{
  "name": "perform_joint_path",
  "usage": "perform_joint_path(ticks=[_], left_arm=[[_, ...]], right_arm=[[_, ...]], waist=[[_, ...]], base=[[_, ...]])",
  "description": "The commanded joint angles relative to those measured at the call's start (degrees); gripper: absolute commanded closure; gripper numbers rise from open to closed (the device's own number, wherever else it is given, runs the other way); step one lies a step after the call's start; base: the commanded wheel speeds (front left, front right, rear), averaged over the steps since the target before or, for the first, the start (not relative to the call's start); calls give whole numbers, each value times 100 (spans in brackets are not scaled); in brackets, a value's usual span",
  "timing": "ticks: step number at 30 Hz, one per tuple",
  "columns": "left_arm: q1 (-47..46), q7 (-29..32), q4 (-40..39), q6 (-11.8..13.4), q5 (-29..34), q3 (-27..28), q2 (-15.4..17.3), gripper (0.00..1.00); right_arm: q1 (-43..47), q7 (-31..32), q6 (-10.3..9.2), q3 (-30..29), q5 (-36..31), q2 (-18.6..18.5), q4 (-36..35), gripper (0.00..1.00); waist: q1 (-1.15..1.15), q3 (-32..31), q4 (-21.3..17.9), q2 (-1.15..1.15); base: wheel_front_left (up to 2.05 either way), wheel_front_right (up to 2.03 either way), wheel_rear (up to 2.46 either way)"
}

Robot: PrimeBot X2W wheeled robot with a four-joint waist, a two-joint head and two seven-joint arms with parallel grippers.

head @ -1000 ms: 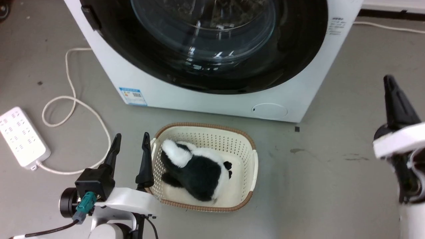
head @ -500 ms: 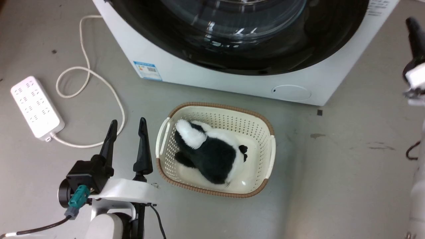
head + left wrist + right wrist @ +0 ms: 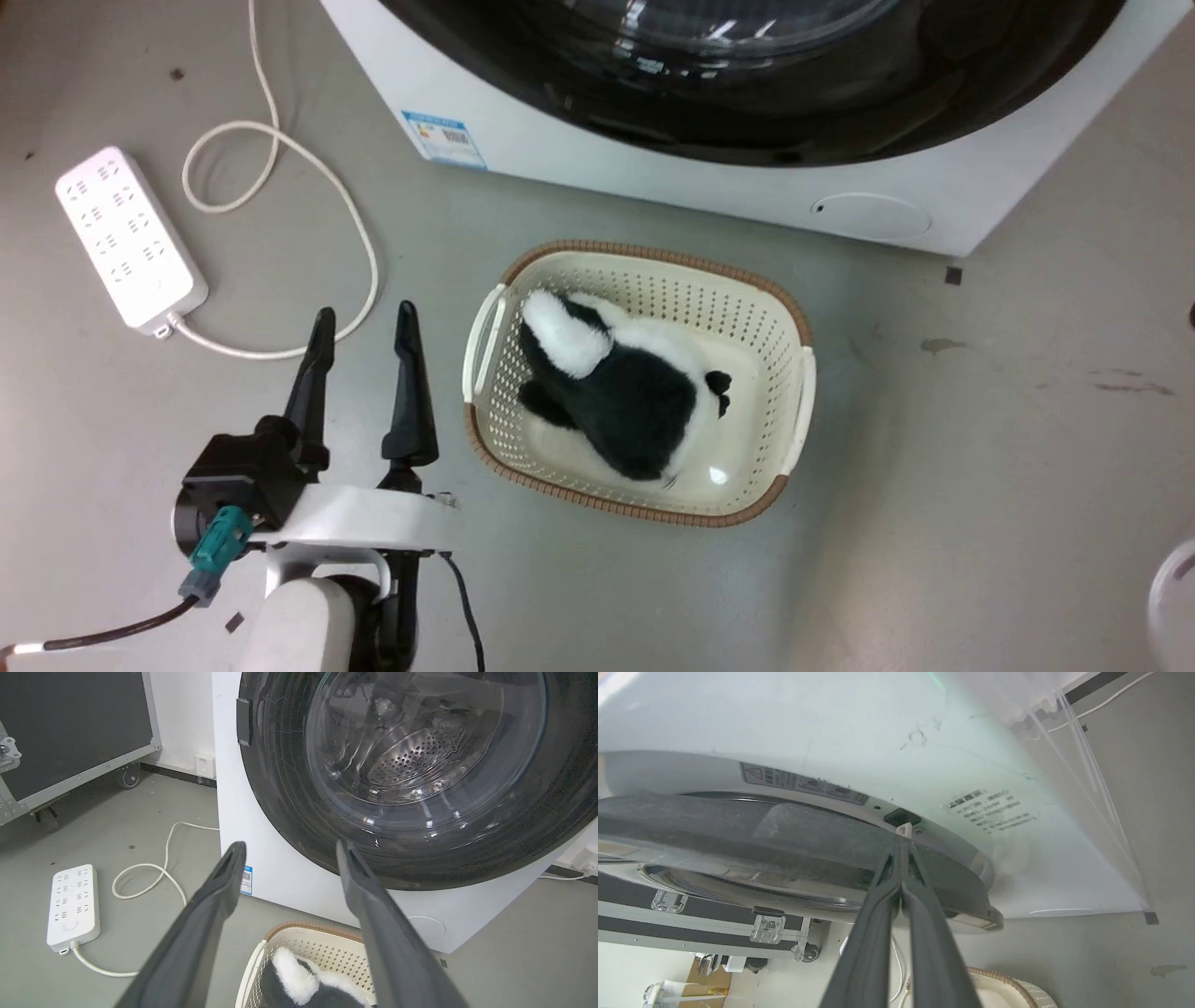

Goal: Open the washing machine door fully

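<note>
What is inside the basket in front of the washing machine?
A black-and-white plush toy lies in the cream perforated basket, with part of the basket's bare bottom visible beside it. Anything under the toy is covered.

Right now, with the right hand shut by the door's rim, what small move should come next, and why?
Probably ease the right hand a little deeper behind the door rim, then pull outward. Its shut tips point at the gap by the latch, and the door looks only barely ajar from the washer.
</note>
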Motion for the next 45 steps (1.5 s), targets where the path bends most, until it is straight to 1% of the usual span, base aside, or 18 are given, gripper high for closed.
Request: perform_joint_path(ticks=[1,12,13,14,15,16,18,20,21,22,24,29,32,35,37,40,45], left_arm=[[-129,-67,-27,41,-72,-64,5,0],[-298,-199,-51,111,-243,-171,5,0],[-298,-199,-51,111,-243,-171,5,0],[-323,-223,-61,130,-275,-177,5,0],[-323,-223,-61,130,-275,-177,5,0],[-339,-247,-63,148,-297,-185,5,0],[-343,-259,-58,155,-310,-190,5,0],[-340,-283,-48,169,-336,-196,5,0],[-325,-306,-32,178,-364,-208,6,0],[-325,-306,-32,178,-364,-208,6,0],[-304,-330,-2,170,-377,-236,6,0],[-189,-390,56,173,-382,-307,6,0],[-71,-391,113,144,-351,-310,6,0],[28,-391,174,102,-313,-318,6,0],[93,-391,214,79,-290,-316,6,0],[183,-391,279,46,-264,-303,6,0],[319,-391,343,7,-237,-306,6,0]], right_arm=[[-359,237,-2,-172,22,-72,231,100],[-1311,1134,-2,-904,101,-53,815,100],[-1311,1134,-2,-904,101,-53,815,100],[-1397,1308,-3,-1040,118,-57,882,100],[-1397,1308,-3,-1040,118,-57,882,100],[-1425,1532,-3,-1179,130,-69,962,100],[-1426,1652,-3,-1259,140,-77,1001,100],[-1386,1886,-3,-1395,140,-79,1041,100],[-1303,2111,-3,-1526,140,-55,1035,100],[-1303,2111,-3,-1526,140,-55,1035,100],[-1174,2302,-3,-1664,151,-10,980,100],[-655,2803,-3,-1813,256,205,658,100],[-222,2934,-3,-1855,391,338,395,100],[168,3046,-3,-1840,542,415,201,100],[432,3128,-3,-1729,670,436,103,100],[811,3204,-3,-1265,1163,442,212,100],[1372,2959,-3,-329,2114,444,403,100]], waist=[[-1,99,67,0],[-1,373,271,0],[-1,373,271,0],[-1,388,308,0],[-1,388,308,0],[-1,376,348,0],[-1,359,369,0],[-1,308,399,0],[-1,238,418,0],[-1,238,418,0],[-1,143,436,0],[-1,-171,414,0],[-1,-427,351,0],[-1,-670,298,0],[-1,-816,268,0],[-1,-1004,243,0],[-1,-1241,223,0]], base=[[0,0,0],[0,0,0],[0,0,0],[0,0,0],[0,0,0],[0,0,0],[0,0,0],[0,0,0],[0,0,0],[0,0,0],[0,0,0],[0,0,0],[0,0,0],[0,0,0],[0,0,0],[0,0,0],[0,0,0]])
